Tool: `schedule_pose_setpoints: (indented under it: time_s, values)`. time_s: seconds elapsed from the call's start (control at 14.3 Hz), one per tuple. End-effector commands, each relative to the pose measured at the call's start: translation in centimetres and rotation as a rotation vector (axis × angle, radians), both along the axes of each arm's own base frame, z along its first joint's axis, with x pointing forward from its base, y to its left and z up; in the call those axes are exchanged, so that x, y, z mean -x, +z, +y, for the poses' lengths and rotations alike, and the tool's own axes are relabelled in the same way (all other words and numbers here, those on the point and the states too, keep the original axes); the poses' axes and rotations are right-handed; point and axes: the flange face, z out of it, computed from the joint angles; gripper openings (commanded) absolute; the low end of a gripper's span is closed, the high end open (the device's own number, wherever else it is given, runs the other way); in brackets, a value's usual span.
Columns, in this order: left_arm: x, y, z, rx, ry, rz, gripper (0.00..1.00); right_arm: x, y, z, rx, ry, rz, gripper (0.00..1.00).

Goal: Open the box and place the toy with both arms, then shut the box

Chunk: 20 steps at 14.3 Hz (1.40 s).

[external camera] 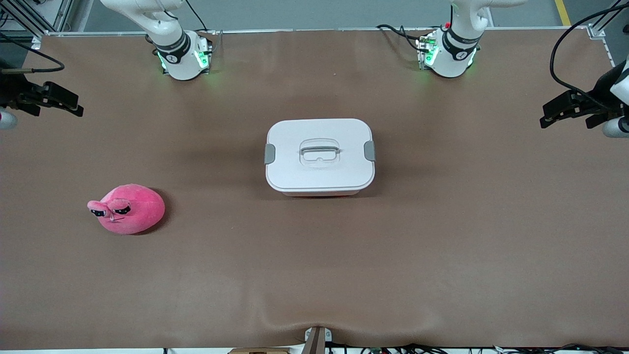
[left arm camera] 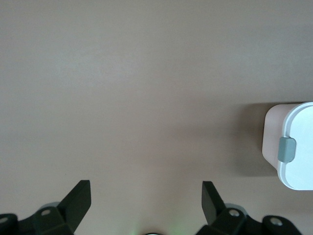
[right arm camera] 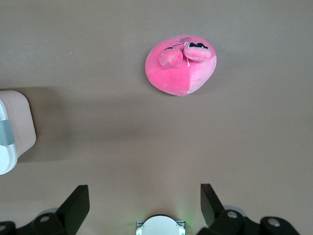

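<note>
At the left edge of the front view, upper left of the frame, the right gripper (external camera: pixel 73 105) hangs over bare table at the right arm's end, its fingers spread wide and holding nothing; judging by its height and distance from everything, it is parked clear so neither object is blocked. Lower in that same left part of the frame sits the pink plush toy (external camera: pixel 128 208), eyes turned toward the frame's left edge, resting on the brown table (external camera: pixel 314 275) nearer the front camera than the box and well apart from it, so it lies within the right arm's reach. At the frame's centre stands the box (external camera: pixel 319 156), its white lid (external camera: pixel 319 137) seated flat with a grey side clip (external camera: pixel 270 154) at each short end and a recessed handle (external camera: pixel 319 152) on top; the two clips probably call for one arm each. At the right edge, upper right, the left gripper (external camera: pixel 548 118) waits likewise, fingers parted and empty.
</note>
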Motion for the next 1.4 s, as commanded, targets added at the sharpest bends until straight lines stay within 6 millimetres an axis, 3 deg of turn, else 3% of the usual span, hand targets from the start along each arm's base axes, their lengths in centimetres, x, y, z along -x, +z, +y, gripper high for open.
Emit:
schedule_pose_setpoints:
  time_s: [0.0, 0.14, 0.42, 1.12, 1.33]
  values:
    - [-0.3, 0.0, 0.7, -0.012, 0.007, 0.000, 1.00, 0.2, 0.6, 0.1, -0.007, -0.012, -0.001, 1.00]
    - [-0.5, -0.6, 3.0, -0.016, 0.045, 0.014, 1.00, 0.2, 0.5, 0.1, -0.007, -0.012, 0.001, 1.00]
    - [-1.8, -2.8, 4.6, -0.003, 0.065, 0.051, 1.00, 0.0, 0.7, 0.0, -0.009, -0.012, -0.022, 1.00]
    - [-2.8, -3.4, 3.1, -0.009, 0.115, 0.047, 1.00, -0.1, 0.9, 0.1, -0.069, -0.018, -0.042, 1.00]
    - [-2.8, -3.4, 1.0, -0.015, 0.179, 0.049, 1.00, -0.2, 0.8, 0.0, -0.069, -0.020, -0.041, 1.00]
